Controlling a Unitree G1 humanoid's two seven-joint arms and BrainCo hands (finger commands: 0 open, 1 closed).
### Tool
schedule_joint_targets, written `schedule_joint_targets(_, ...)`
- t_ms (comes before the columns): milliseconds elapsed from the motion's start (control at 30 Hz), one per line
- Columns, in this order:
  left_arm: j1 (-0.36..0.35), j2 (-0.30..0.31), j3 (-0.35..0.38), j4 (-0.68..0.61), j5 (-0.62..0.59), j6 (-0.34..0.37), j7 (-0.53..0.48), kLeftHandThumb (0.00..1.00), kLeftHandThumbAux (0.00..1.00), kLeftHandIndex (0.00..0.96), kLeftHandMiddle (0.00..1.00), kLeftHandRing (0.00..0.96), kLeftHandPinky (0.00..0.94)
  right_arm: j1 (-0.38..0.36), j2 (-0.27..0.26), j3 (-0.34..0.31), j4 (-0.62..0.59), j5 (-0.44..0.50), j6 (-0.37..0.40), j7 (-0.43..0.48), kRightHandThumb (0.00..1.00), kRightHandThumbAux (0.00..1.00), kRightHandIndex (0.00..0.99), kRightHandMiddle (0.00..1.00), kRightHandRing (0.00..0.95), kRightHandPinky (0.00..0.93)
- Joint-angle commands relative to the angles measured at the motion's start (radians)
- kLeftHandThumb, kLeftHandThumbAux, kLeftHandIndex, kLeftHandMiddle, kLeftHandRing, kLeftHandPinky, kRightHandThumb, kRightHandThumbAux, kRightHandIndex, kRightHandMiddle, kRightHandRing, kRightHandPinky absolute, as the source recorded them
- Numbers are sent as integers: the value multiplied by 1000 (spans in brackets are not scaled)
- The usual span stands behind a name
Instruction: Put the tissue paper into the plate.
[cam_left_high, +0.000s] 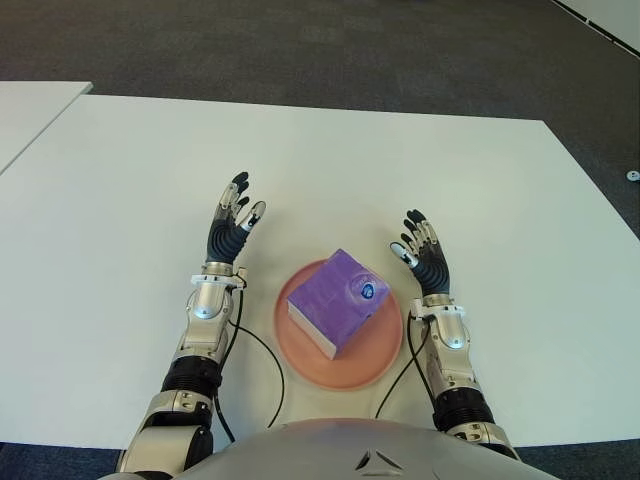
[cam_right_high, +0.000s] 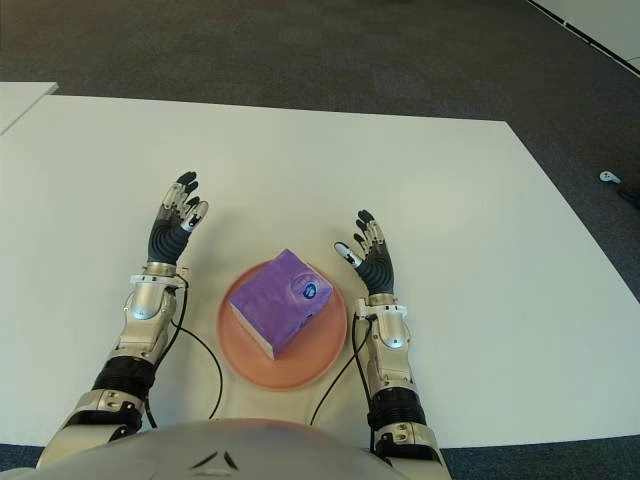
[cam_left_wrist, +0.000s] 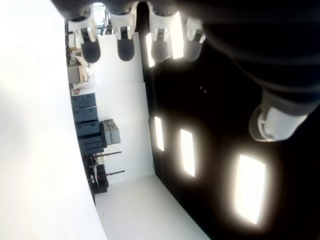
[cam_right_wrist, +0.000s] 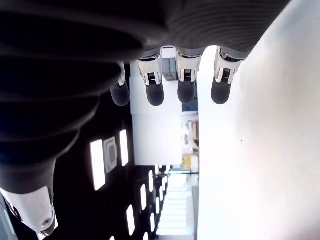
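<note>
Between left hand (cam_left_high: 232, 226) and right hand (cam_left_high: 424, 256): tissue pack (cam_left_high: 336, 300) on plate (cam_left_high: 372, 362).

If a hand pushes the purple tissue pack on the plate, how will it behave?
The purple tissue pack looks soft and light, so it would probably dent. Its flat base should prevent rolling. Its corner overhangs the pink plate, so a push may slide it off.

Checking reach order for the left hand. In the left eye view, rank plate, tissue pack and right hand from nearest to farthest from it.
From the left hand, open on the robot's left:
1. Plate: pink, its rim just to the hand's right and nearer the robot.
2. Tissue pack: purple, lying in the plate, past the near rim.
3. Right hand: open, beyond the plate's far side.
</note>
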Motion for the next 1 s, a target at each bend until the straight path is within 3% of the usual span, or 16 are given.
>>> schedule_joint_targets(33,20,-3,-9,51,29,-41,34,0,436,0,0,0,0,118,11,-7,156,1,97,-4,0,638,0,0,0,0)
schedule_joint_targets(500,10,16,-7,179,31,-141,41,0,423,0,0,0,0,110,5,-11,159,7,111,6,0,643,0,0,0,0)
schedule_joint_targets(1000,-30,17,2,291,10,-182,35,0,399,0,0,0,0,101,1,-13,170,7,107,11,0,638,0,0,0,0)
